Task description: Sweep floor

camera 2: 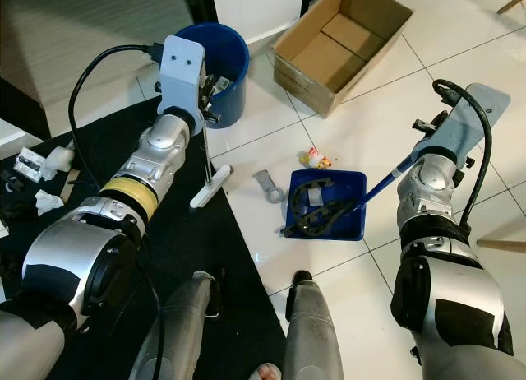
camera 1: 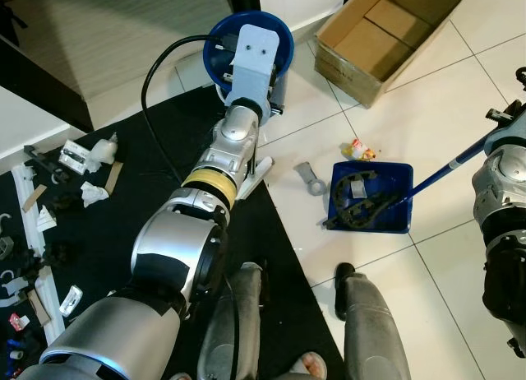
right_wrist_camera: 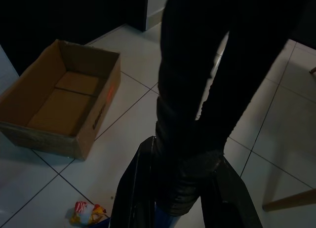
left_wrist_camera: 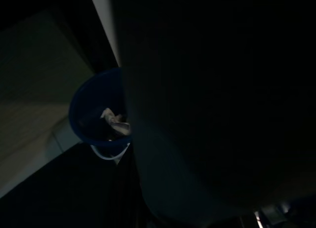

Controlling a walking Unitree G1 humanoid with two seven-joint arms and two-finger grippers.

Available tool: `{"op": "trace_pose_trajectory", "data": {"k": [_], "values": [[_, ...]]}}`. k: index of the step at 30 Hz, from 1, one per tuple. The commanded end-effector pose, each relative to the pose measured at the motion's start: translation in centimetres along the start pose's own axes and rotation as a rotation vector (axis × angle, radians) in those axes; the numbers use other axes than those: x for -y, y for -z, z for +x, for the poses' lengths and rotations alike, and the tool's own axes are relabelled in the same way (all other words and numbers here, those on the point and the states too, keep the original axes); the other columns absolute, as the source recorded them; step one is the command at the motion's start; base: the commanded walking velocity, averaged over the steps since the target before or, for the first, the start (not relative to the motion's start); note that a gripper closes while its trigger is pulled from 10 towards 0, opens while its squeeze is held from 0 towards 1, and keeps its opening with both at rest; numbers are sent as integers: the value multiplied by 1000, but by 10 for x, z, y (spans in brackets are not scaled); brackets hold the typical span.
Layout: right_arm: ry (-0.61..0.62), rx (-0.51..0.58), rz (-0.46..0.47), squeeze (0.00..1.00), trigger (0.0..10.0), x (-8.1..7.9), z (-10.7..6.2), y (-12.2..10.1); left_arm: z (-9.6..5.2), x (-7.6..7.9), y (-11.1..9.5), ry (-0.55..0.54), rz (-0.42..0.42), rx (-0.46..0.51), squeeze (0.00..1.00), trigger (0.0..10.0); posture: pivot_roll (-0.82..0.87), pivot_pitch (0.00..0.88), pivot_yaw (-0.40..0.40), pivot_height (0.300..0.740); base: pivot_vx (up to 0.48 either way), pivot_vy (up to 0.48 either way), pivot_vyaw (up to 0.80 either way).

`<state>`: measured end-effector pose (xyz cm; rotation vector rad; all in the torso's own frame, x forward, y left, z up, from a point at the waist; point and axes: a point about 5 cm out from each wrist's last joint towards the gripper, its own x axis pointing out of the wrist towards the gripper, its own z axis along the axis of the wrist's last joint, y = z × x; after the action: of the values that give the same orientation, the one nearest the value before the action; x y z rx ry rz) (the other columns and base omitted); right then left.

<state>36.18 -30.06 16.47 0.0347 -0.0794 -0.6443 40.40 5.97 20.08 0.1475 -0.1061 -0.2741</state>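
Around the dustpan, a wrapper is lying just behind, a box farther behind, a bucket sitting behind-left.

Two silver arms are seen. The left arm is built of rounded metallic shells, with a yellow band ringed in black near its middle and a black patch on the big lower joint. A pale blue plate with two small screw holes is mounted at its wrist, and a black cable is looped beside it. The right arm is capped by a matching plate and cable.
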Motion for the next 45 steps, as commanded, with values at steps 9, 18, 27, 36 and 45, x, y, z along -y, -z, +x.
{"op": "trace_pose_trajectory", "data": {"k": [9, 18, 27, 36, 45], "values": [[48, -177, -133, 0, 10000, 11, -21, 52, -1, 85, -20, 59, -247, 10, 0, 10000, 114, 447, 112, 740, 0, 0, 0], [57, -185, -134, 0, 10000, 12, -24, 56, -6, 132, -64, 170, -470, 45, 0, 10000, 112, 437, 117, 740, 0, 0, 0], [67, -192, -131, 0, 10000, 16, -24, 57, -13, 139, -102, 347, -567, 17, 0, 10000, 127, 424, 120, 740, 0, 0, 0], [71, -201, -114, 0, 10000, 14, -25, 58, -14, 113, -141, 415, -553, 104, 0, 10000, 139, 408, 118, 740, 0, 0, 0], [63, -208, -112, 0, 10000, 13, -28, 62, -5, 45, -107, 287, -86, 207, 0, 10000, 132, 412, 114, 740, 0, 0, 0]]}}
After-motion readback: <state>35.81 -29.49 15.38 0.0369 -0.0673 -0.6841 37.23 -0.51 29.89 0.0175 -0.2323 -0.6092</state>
